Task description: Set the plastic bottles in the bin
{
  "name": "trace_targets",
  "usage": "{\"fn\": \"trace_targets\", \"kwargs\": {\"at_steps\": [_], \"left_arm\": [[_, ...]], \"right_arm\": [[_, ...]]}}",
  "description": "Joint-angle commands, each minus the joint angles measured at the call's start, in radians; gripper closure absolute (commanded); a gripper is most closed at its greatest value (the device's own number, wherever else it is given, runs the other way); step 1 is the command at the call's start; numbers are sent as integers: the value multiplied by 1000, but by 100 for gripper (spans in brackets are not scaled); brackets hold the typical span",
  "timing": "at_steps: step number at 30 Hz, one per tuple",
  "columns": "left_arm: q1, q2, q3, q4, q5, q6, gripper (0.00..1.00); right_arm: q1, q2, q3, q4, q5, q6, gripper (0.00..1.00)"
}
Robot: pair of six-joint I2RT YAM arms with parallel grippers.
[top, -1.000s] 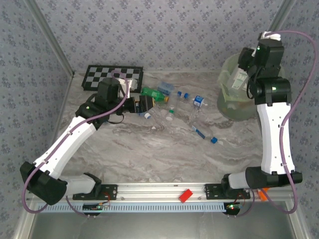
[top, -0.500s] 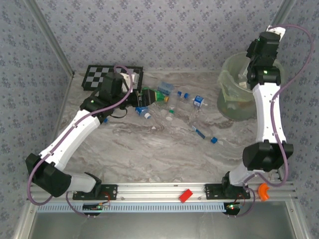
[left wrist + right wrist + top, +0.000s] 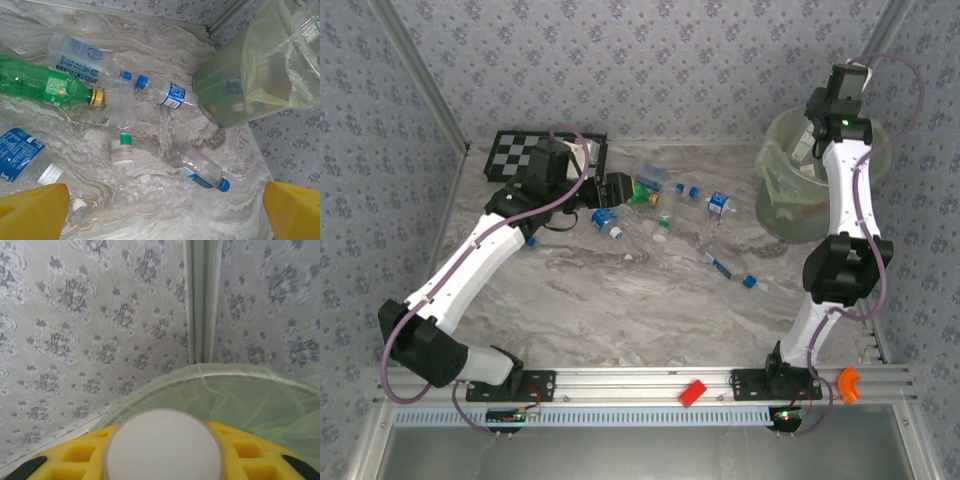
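My right pincer [image 3: 163,460] is clenched on a round, pale-ended thing that I take for a plastic bottle [image 3: 164,440], seen end-on between the yellow fingers. It hangs above the bin [image 3: 240,390], and I judge it nearer the rim than the middle. If I let go here, it could strike the rim or catch the loose liner [image 3: 272,60] and tumble out onto the bench [image 3: 650,300].

My left pincer [image 3: 164,214] is released, jaws wide, hovering over the loose bottles on the left-arm side of the bin. They are crowded there. The green bottle [image 3: 35,82] lies with its yellow cap just beside a clear green-capped bottle [image 3: 121,107], and a blue-labelled clear bottle [image 3: 77,55] sits close behind both. Closing on that cluster, I could pinch two at once or nudge a round one into rolling away.

All of them lie on their sides and look thin-walled, so I expect them to buckle and slip under a hard squeeze. The clear ones nearly vanish against the marbled bench, and only caps and labels give them away. A small blue-labelled bottle [image 3: 172,95] lies just beside the bin's wall. A blue-capped bottle [image 3: 200,170] lies alone, a little farther out.
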Motion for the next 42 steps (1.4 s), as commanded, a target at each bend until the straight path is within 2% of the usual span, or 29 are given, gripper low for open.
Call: {"fn": "trace_targets", "kwargs": {"at_steps": [1, 2, 3, 5, 7, 8, 9, 20, 27, 32, 35, 38, 42], "left_arm": [[6, -2, 27, -3, -17, -14, 1], [7, -5, 22, -3, -19, -15, 1], [6, -8, 17, -3, -20, -19, 1], [5, -15, 8, -1, -22, -23, 1], [6, -21, 1, -3, -23, -23, 1], [6, -23, 0, -6, -25, -23, 1], [7, -26, -2, -7, -25, -23, 1], [8, -52, -37, -60, -45, -14, 0], [37, -74, -98, -72, -82, -6, 0], [94, -95, -166, -45, -105, -1, 0], [132, -87, -175, -46, -80, 2, 0], [142, -67, -170, -68, -71, 15, 0], [139, -42, -174, -42, 51, 27, 0]], "right_arm": [[-16, 28, 67, -111, -73, 64, 52], [-18, 34, 85, -135, -77, 81, 38], [-20, 37, 101, -153, -78, 90, 31], [-20, 33, 112, -168, -73, 91, 19], [-20, 16, 110, -172, -69, 93, 18], [-20, 6, 109, -172, -60, 93, 6], [-20, -5, 107, -172, -49, 93, 0], [-5, -191, -16, -181, -43, 84, 0], [55, -362, -170, -177, -90, 80, 0], [165, -460, -277, -179, -95, 46, 0], [254, -506, -344, -185, -86, -7, 0], [350, -530, -407, -221, -24, -56, 0], [444, -529, -478, -286, 53, -122, 0]]}}
